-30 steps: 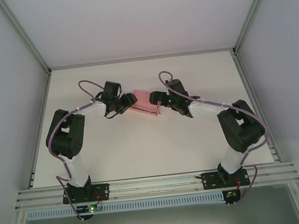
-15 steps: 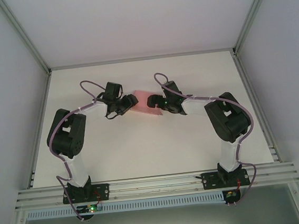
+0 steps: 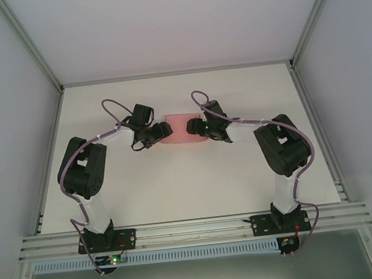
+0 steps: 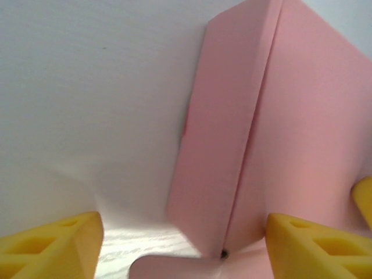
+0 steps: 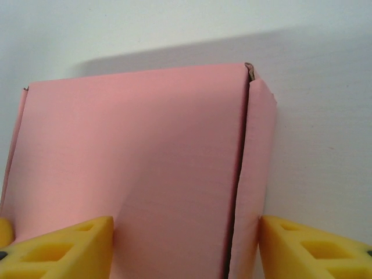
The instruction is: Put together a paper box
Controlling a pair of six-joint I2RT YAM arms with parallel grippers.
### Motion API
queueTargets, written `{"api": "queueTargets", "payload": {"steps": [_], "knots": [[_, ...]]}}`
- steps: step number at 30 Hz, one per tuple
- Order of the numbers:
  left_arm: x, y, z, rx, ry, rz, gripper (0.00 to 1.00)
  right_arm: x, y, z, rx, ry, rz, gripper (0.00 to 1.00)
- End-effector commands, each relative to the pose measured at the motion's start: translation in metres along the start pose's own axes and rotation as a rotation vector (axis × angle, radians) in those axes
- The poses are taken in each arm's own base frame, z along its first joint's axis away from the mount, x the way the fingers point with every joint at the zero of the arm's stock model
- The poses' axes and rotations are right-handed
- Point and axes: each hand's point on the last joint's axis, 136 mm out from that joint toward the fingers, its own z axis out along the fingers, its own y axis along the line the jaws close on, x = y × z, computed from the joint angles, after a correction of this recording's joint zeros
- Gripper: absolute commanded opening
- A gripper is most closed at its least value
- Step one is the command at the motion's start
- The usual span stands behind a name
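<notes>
Flanking a pink paper box (image 3: 180, 131)
The left gripper (image 4: 183, 229) gapes, holding nothing; the right gripper (image 5: 186, 229) straddles it, grip unclear.

Matt white table (image 3: 178, 193) across the middle, evenly and softly lit, faint shadows only. Closed in by plain pale panels: white back wall (image 3: 168, 22) at 12 o'clock, grey left wall (image 3: 4, 163) at 9, grey right wall (image 3: 369, 128) at 3. Aluminium posts (image 3: 29, 46) slanting up from the far corners at 11 and 1. Aluminium rails (image 3: 195, 229) along the near edge at 6, white slotted strip (image 3: 197, 252) just below, then a dull grey-green surface (image 3: 199, 278).
</notes>
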Motion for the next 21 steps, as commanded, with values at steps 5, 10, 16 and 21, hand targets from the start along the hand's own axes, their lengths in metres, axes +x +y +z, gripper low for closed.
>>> {"api": "queueTargets", "payload": {"steps": [5,10,16,21], "knots": [[-0.010,-0.006,-0.041,-0.059,-0.061,0.099,0.86,0.042,-0.057,0.010,0.158,0.131,-0.016,0.60],[-0.037,-0.026,-0.040,0.026,-0.069,0.120,0.89,0.040,-0.054,0.008,0.129,0.140,-0.058,0.60],[-0.051,-0.050,-0.011,0.158,-0.008,0.160,0.81,0.039,-0.052,0.009,0.075,0.161,-0.053,0.60],[-0.051,-0.044,0.006,0.143,0.029,0.174,0.75,0.035,-0.049,0.007,0.059,0.155,-0.070,0.60]]}}
